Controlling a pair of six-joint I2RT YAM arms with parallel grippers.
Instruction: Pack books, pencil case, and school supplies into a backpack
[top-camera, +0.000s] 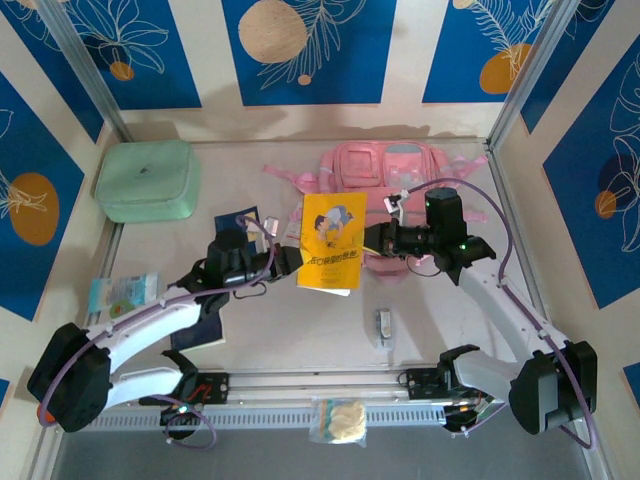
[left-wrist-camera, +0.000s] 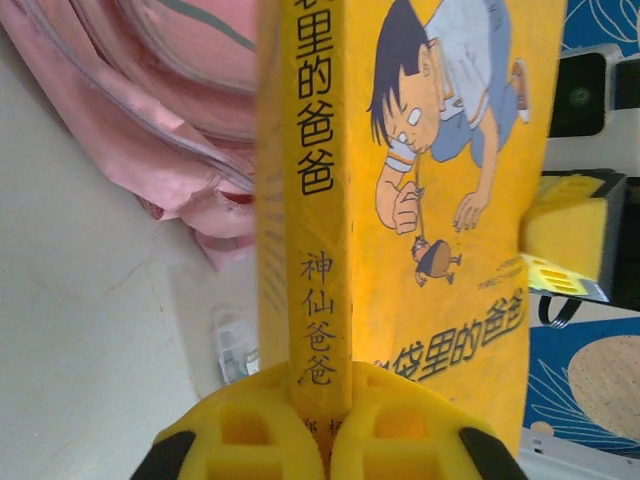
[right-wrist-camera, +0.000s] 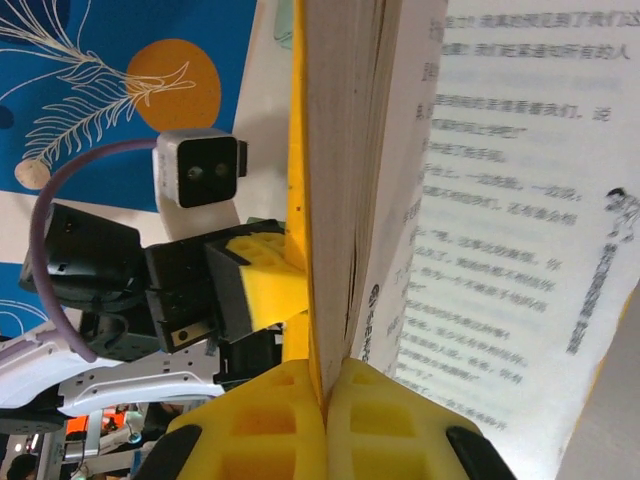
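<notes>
Mint-green case (top-camera: 147, 180) back left, teal packet (top-camera: 122, 297) left, clear bag (top-camera: 340, 420) front

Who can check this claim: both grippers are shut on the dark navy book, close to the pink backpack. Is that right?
Wrong colour. Both the left gripper and the right gripper are shut on the bright yellow book, not a navy one; the left wrist view shows its cartoon cover. It is close to the pink backpack.
</notes>
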